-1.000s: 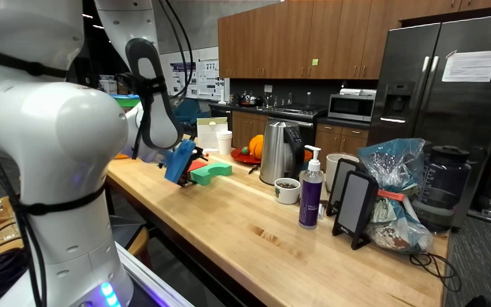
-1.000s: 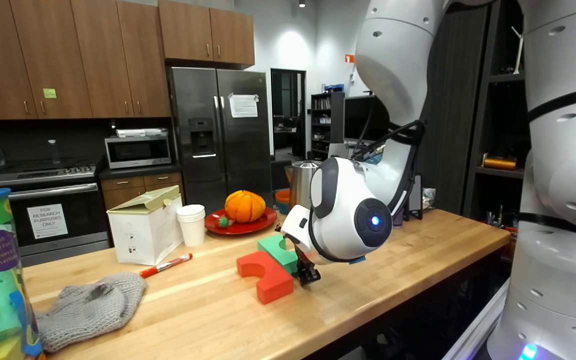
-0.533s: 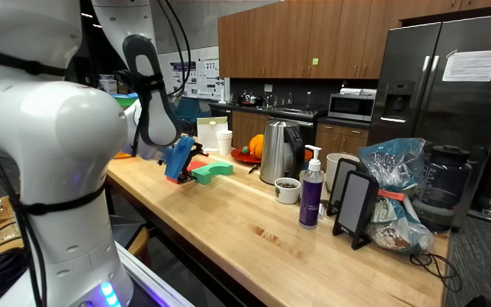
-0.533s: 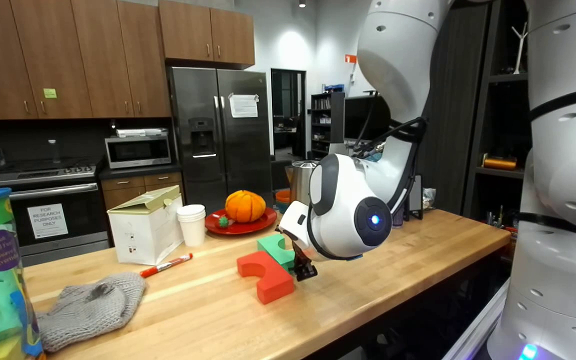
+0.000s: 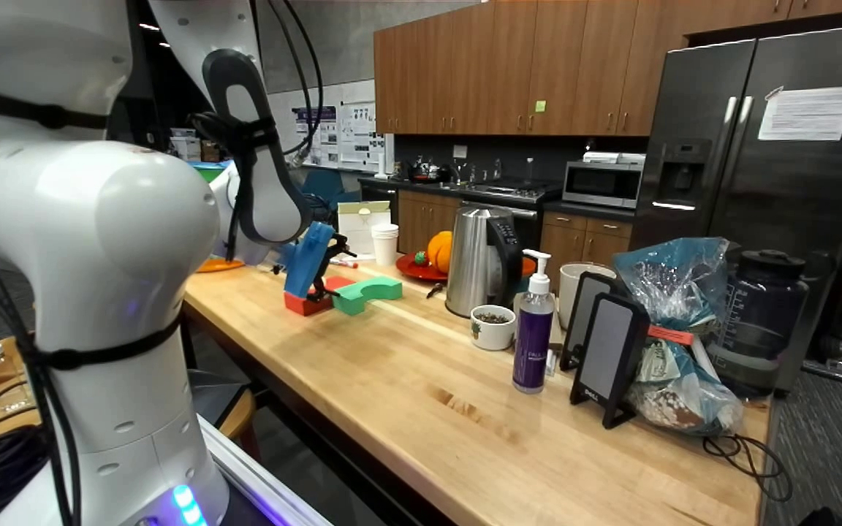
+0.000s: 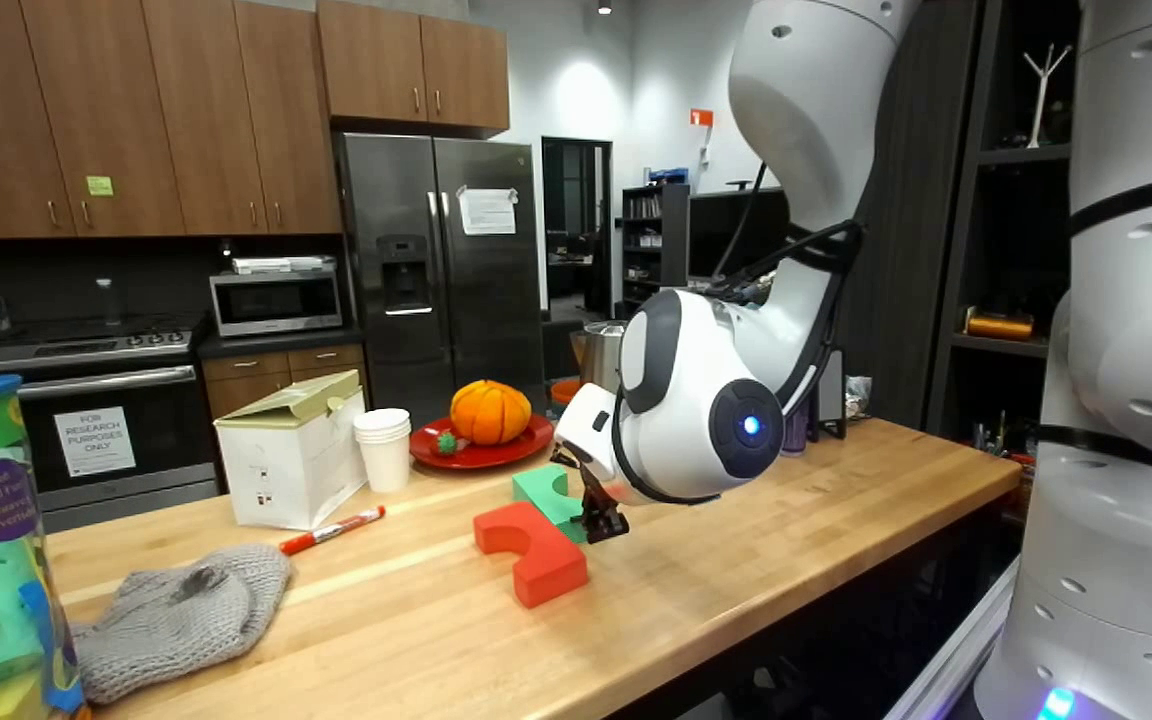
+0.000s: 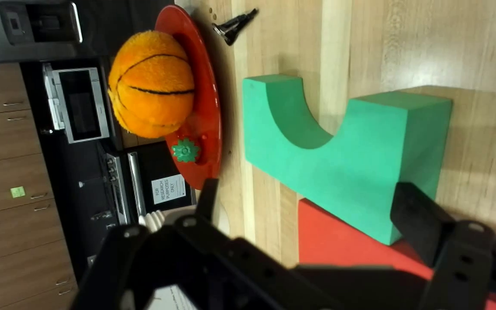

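My gripper is open and empty, its two black fingers spread wide in the wrist view. It is just above the blocks in both exterior views. A green block with a curved notch lies on the table ahead of the fingers; one finger overlaps its near end in the wrist view, and I cannot tell whether they touch. A red notched block lies beside the green block, very close to it. The red block is partly hidden by the gripper in the wrist view.
A red plate holds an orange plush pumpkin. Nearby are paper cups, a white box, a red marker and a grey knitted item. A kettle, pump bottle and speakers stand farther along.
My gripper has risen a little and drawn back from the table, still open, uncovering more of the red block. The green block seems to have shifted very slightly.
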Controlling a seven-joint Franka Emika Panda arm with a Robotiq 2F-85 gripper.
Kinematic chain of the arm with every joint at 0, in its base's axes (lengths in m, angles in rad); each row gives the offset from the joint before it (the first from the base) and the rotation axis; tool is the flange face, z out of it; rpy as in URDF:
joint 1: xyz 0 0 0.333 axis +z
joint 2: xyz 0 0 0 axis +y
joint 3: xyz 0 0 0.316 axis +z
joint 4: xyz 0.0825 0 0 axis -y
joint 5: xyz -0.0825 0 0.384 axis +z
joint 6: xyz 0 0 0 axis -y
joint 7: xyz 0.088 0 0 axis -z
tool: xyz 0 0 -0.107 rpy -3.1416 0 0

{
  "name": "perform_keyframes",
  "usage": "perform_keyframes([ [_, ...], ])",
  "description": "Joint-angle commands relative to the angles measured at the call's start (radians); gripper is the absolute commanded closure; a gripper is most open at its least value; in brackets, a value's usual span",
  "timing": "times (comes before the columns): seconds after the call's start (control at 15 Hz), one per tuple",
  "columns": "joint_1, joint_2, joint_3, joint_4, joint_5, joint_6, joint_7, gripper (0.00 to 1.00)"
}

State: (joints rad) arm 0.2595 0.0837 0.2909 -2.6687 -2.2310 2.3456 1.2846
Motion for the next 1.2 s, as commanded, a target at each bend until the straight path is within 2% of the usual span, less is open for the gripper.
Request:
perform_keyframes([
  [0.0,-0.003,-0.098,0.007,-0.070,0.048,0.056,-0.051,0.00],
  [0.47,0.024,-0.274,-0.016,-0.153,0.249,0.288,-0.291,0.00],
  [0.53,0.024,-0.237,-0.026,-0.107,0.263,0.321,-0.338,0.00],
  [0.6,0.028,-0.252,-0.033,-0.110,0.274,0.361,-0.371,0.00],
  [0.8,0.034,-0.304,-0.058,-0.134,0.244,0.493,-0.431,0.00],
  [1.13,0.001,-0.222,-0.086,-0.085,0.197,0.743,-0.512,0.00],
])
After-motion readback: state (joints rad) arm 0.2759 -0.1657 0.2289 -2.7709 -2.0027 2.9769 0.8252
